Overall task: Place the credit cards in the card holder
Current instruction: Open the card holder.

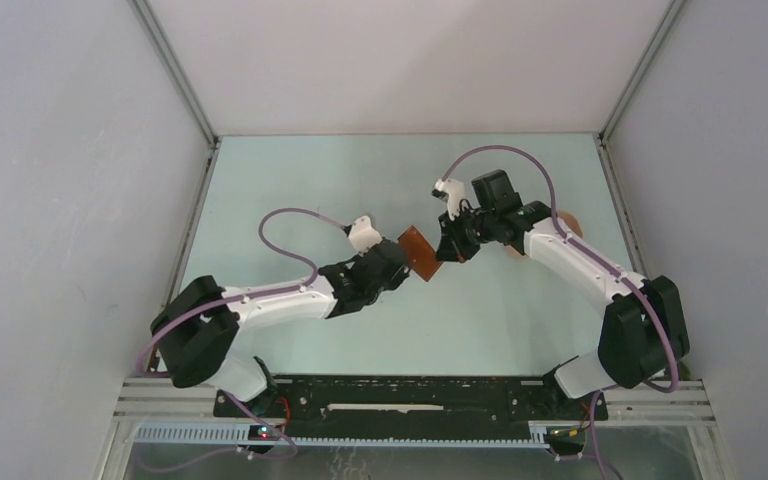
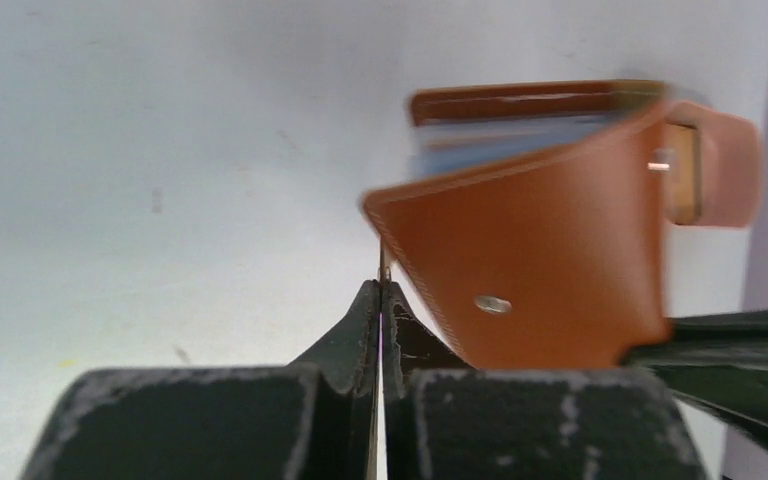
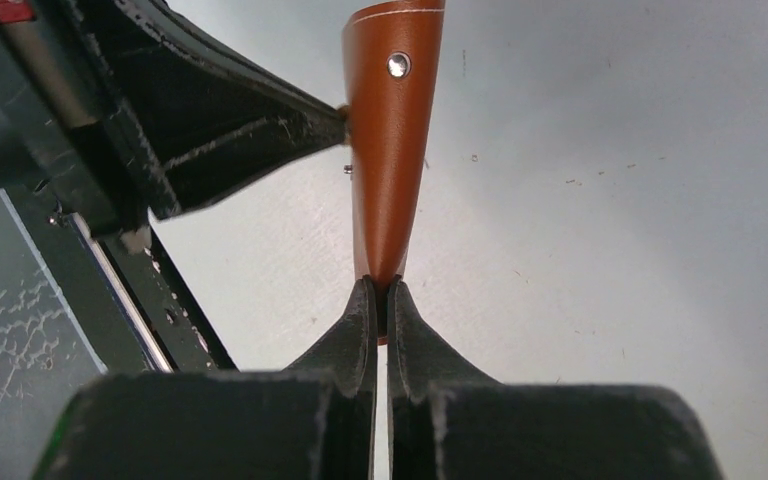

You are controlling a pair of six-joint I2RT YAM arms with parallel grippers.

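Right gripper (image 3: 381,287) is clamped on one edge of the card holder (image 3: 388,150), which sticks straight out ahead of its fingertips, above the table (image 1: 310,180). Left gripper (image 2: 382,292) is pinched tight on the holder's corner, with the holder's body up and right of it. Grey-blue credit cards (image 2: 505,150) sit inside.

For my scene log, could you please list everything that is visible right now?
card holder: one, reddish-brown, held above the table's middle between both grippers.
credit cards: count unclear, blurred grey-blue edges, inside the card holder.
tray: one, pinkish, mostly hidden behind the right arm.
table: one, pale green, under everything.
left gripper: one, black, shut on the card holder's edge.
right gripper: one, black, shut on its other side.
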